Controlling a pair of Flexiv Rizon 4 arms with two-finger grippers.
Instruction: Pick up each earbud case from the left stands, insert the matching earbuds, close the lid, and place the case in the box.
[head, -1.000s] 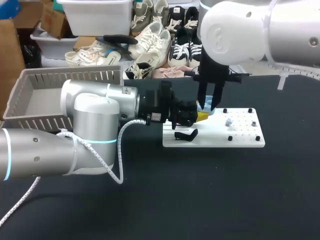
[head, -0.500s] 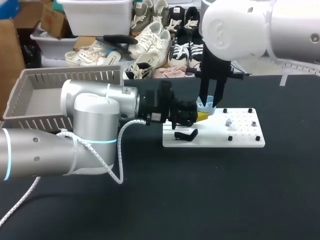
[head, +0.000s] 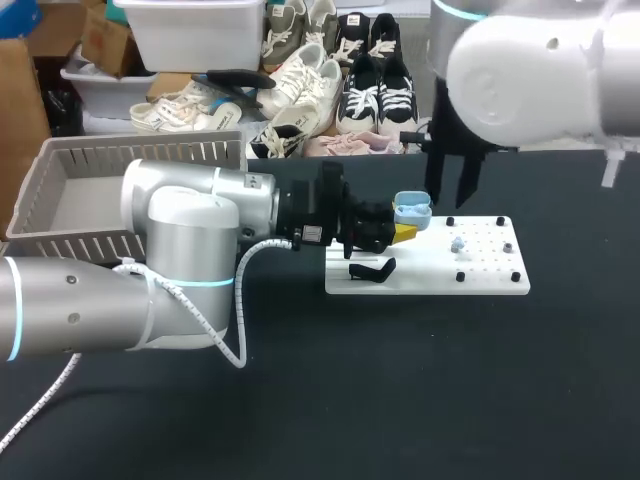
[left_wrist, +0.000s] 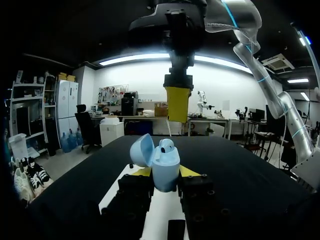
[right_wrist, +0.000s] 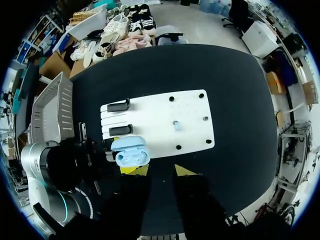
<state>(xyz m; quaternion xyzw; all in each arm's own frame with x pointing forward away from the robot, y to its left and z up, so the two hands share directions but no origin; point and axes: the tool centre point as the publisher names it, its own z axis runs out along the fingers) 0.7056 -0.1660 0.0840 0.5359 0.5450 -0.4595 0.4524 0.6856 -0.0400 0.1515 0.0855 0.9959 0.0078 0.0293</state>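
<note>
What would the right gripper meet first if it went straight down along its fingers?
The right gripper would probably meet the white board, not the blue case; depth is unclear.

pale blue plastic earbud case (left_wrist: 165, 167): smooth, soft sheen | white flat plastic board (head: 430, 281): smooth, matt | black surface (head: 400, 380): matt, cloth-like | grey slatted plastic box (head: 140, 155): dull | silver-white left arm shell (head: 190, 215): glossy, smooth
</note>
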